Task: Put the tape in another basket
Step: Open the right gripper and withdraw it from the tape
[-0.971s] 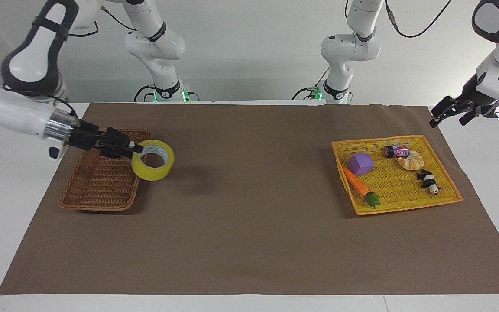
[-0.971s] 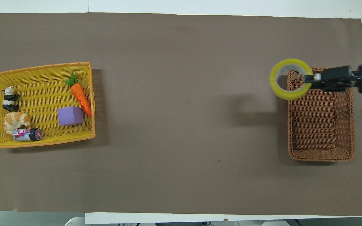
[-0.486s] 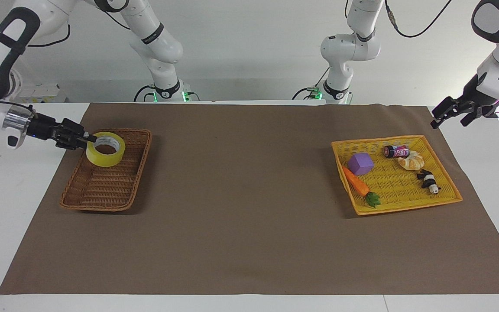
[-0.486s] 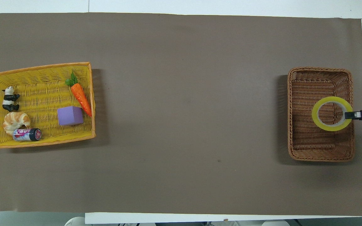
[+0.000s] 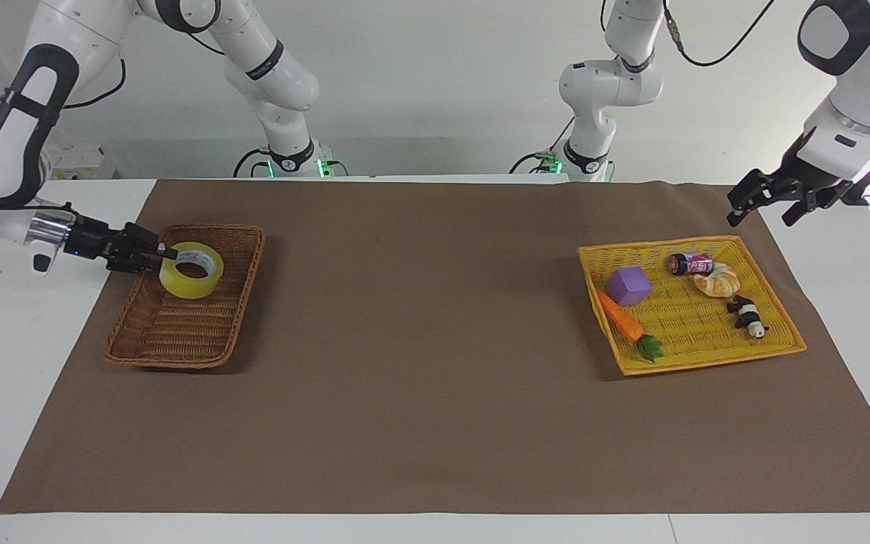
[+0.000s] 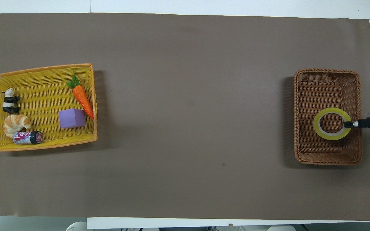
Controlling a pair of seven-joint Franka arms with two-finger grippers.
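Observation:
The yellow tape (image 5: 186,285) is held tilted inside the brown wicker basket (image 5: 178,332) at the right arm's end of the table. My right gripper (image 5: 166,255) reaches in over the basket's outer wall and is shut on the tape's rim. From overhead, the tape (image 6: 316,126) sits by the outer wall of the basket (image 6: 326,86), with the right gripper (image 6: 347,124) on its edge. I cannot tell whether the tape touches the basket floor. My left gripper (image 5: 761,214) is open and empty, up in the air beside the yellow tray.
The flat yellow tray (image 5: 771,302) at the left arm's end holds a purple cube (image 5: 628,285), a carrot (image 5: 622,321), a can (image 5: 690,264), a croissant (image 5: 717,283) and a panda figure (image 5: 746,316). A brown mat (image 5: 435,378) covers the table.
My right gripper carried the tape from over the basket's inner rim to inside the basket and lowered it. My left gripper shifted a little toward the yellow tray.

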